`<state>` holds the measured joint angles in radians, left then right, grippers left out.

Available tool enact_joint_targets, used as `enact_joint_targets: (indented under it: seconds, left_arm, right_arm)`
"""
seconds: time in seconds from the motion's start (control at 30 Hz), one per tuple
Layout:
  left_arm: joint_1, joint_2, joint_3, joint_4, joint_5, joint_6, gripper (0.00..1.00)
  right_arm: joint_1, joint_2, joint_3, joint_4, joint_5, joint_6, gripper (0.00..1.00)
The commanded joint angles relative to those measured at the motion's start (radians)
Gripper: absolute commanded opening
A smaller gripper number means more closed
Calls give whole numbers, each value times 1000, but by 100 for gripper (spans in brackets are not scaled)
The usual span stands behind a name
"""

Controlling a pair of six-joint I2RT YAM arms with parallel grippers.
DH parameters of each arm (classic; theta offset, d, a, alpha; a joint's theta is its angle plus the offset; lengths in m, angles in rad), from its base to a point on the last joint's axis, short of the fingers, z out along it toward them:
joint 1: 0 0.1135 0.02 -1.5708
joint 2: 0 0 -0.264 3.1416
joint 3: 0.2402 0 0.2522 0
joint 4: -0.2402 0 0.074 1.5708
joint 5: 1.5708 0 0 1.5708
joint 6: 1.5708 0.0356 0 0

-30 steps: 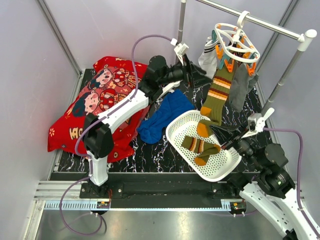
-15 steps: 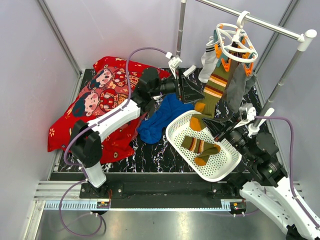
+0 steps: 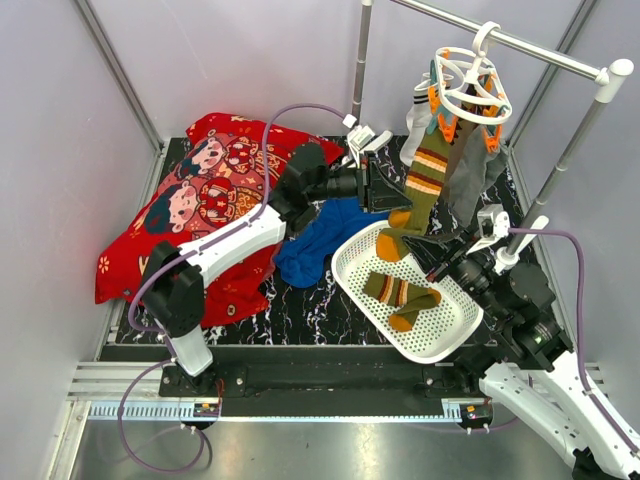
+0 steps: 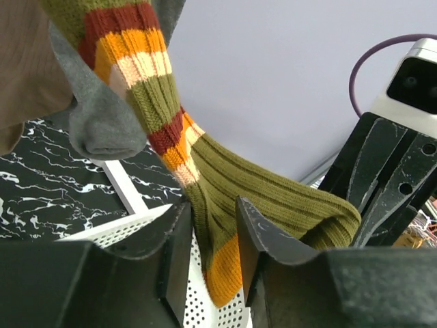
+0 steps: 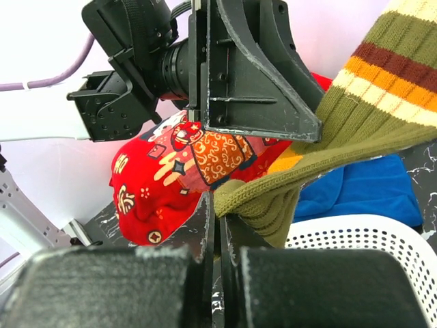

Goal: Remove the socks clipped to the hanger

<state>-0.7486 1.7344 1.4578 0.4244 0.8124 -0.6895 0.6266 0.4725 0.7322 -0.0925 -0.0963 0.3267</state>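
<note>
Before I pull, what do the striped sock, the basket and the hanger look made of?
The striped sock looks like knitted yarn, matte and soft: ribbing and stitch rows show clearly. The basket is probably moulded plastic, white with a slight sheen: even rows of small holes, a stiff rim. The hanger looks like smooth white plastic, judging by its thin rigid rings; it is too small to say more.

The olive-green sock (image 4: 273,198) is thick ribbed knit cloth with a matt face. The grey sock (image 4: 102,123) is a finer, softer knit. The hanger (image 3: 480,62) and the perforated basket (image 3: 450,322) are smooth white plastic. The left hand (image 4: 212,232) has matt black plastic fingers, scuffed pale at the edges. The surface (image 3: 260,300) is glossy, marble-veined black. The rail (image 3: 540,50) is bare metal.
</note>
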Motion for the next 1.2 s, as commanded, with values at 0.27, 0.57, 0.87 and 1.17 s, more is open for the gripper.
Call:
enact_joint_targets:
  seconds: [0.27,0.57,0.87,1.17]
  left_arm:
    - [48,-9,179,8,-1,36,86]
    - [64,190,443,186,-36,-167,91]
    - [58,339,530,438,-131,-428,92]
    - [42,465,702,406,-182,-452,95]
  right_arm:
    - [2,-159,6,-19,-78,24,0]
    - [1,-210,4,-18,-79,64,0]
    - [1,-229,-16,13,-92,110,0]
    - [-1,-189,-8,19,-177,106,0]
